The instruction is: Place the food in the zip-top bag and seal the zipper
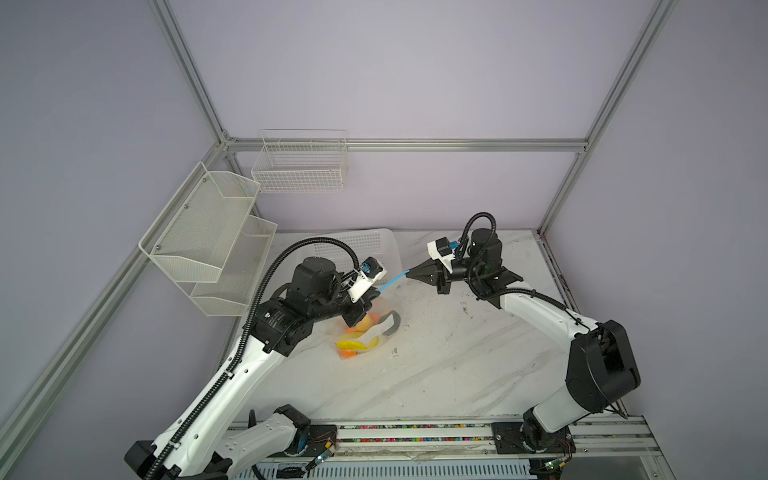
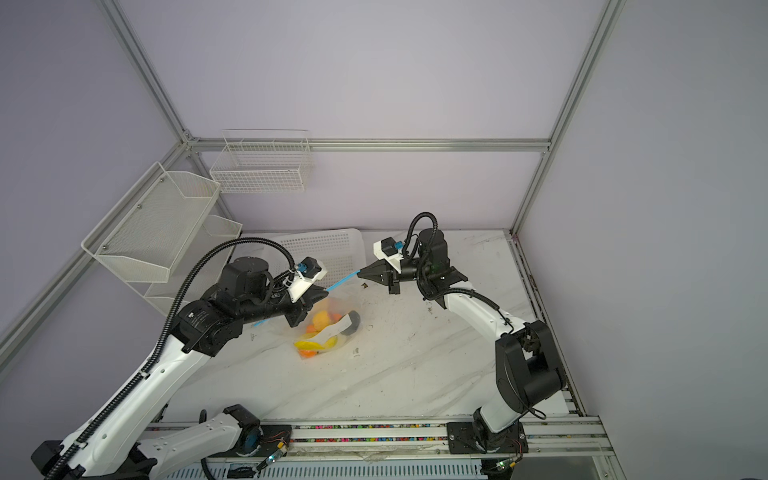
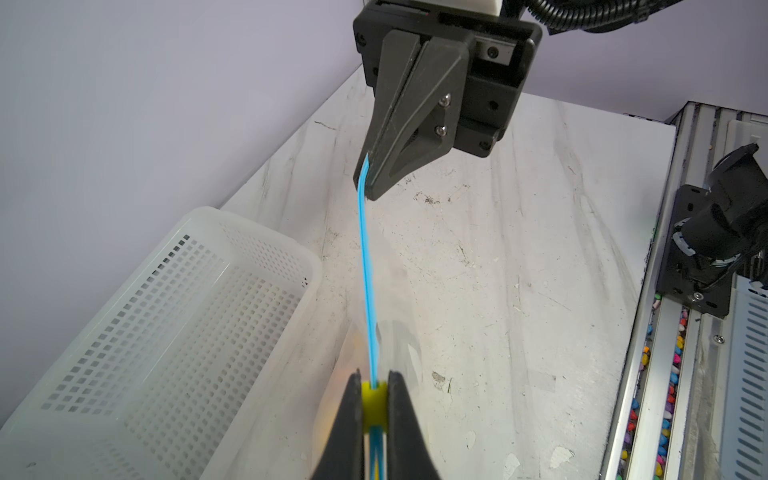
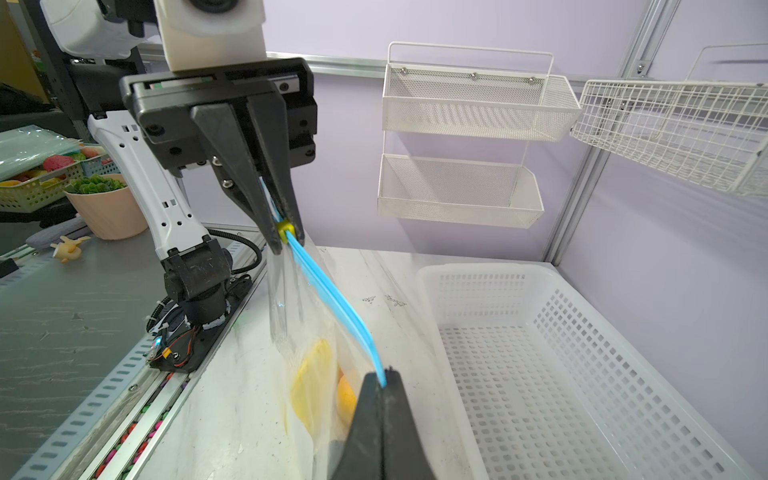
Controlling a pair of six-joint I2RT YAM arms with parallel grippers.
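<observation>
While the right hand (image 3: 367, 179) pinches the zipper (image 3: 365, 266) taut, the left hand (image 3: 374, 380) clamps the slider (image 3: 373, 405).

Both arms, the left arm (image 1: 232, 374) and right arm (image 1: 536, 311), wear white shells between black joint housings. Ribbed black conduit (image 1: 269, 275) loops at each wrist beside a white camera block (image 1: 438, 249). The left gripper (image 4: 286, 243) and right gripper (image 3: 365, 183) have black wedge fingers (image 3: 415, 95) with silver screws (image 3: 445, 99)

Bright, even diffuse light; soft faint shadows; wide-angle edge distortion; wrist-view foreground blurred
</observation>
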